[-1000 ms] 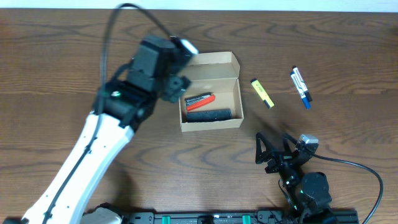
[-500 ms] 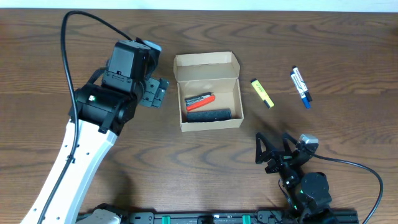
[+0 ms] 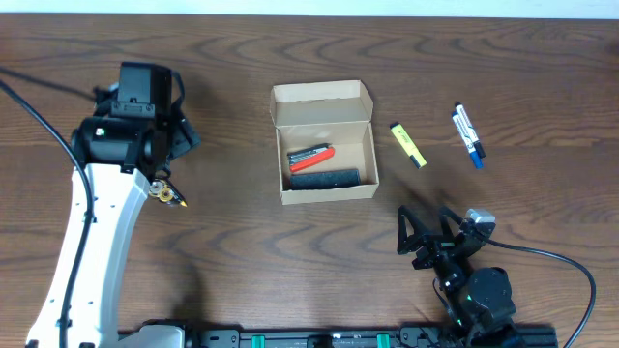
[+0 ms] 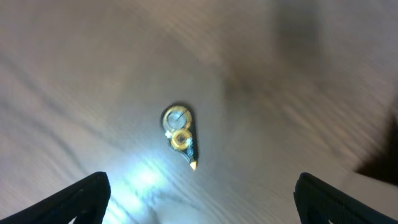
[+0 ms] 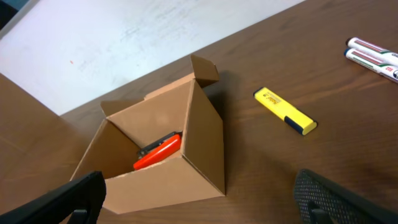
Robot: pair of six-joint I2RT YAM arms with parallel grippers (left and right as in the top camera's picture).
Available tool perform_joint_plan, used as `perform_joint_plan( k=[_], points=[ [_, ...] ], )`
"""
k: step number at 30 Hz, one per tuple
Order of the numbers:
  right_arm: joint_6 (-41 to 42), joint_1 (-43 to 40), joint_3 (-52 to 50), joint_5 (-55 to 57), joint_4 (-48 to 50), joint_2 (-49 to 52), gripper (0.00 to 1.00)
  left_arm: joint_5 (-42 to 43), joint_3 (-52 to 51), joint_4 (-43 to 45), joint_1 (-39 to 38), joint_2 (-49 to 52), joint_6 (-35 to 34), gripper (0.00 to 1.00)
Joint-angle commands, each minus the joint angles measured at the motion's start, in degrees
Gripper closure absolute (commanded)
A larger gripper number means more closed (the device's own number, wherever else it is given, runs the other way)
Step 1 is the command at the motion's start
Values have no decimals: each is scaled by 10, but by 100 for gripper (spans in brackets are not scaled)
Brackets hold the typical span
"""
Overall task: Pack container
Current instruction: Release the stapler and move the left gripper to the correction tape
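Overhead: the container [image 3: 324,140], an open tan cardboard box with its flap lid folded toward the far edge, sits near the middle of the tabletop. It already holds a red pen-like item [image 3: 311,155] and a black oblong item [image 3: 325,179]. Between the box and the right edge lie a yellow highlighter [image 3: 407,144] and two markers [image 3: 468,135], all well apart from the box. The left arm [image 3: 116,145] reaches over the left part of the table, above a small black-and-gold teardrop-shaped item [image 3: 169,196]. The right gripper [image 3: 426,237] is parked by the near edge, jaws spread.

Left wrist: the left gripper [image 4: 202,183] is spread wide and empty, with the teardrop item [image 4: 180,137] lying on bare wood ahead of it and between the finger lines.

Right wrist: its fingers [image 5: 87,193] are apart and hold nothing. The box [image 5: 205,149], the red item [image 5: 158,151] and the highlighter [image 5: 285,111] lie ahead.

The step in hand looks like fetching the teardrop item. That calls for a straight descent, a close across its narrow body, then a carry toward the box.
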Motion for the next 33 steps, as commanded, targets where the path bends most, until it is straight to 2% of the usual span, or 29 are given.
perform_joint_plan(
  k=[1, 6, 11, 24, 33],
  points=[
    [5, -7, -2, 4, -1, 0, 1, -16, -57, 13, 10, 17, -135, 5],
    [5, -7, -2, 4, -1, 0, 1, -24, -140, 83, 13, 21, -191, 5],
    [5, -7, -2, 4, -1, 0, 1, -17, -205, 161, 33, 40, -192, 5],
    [5, -7, -2, 4, -1, 0, 1, 88, -228, 268, 94, 156, -82, 5],
    [5, -7, -2, 4, -1, 0, 1, 98, -228, 293, 113, 199, -48, 2]
  ],
)
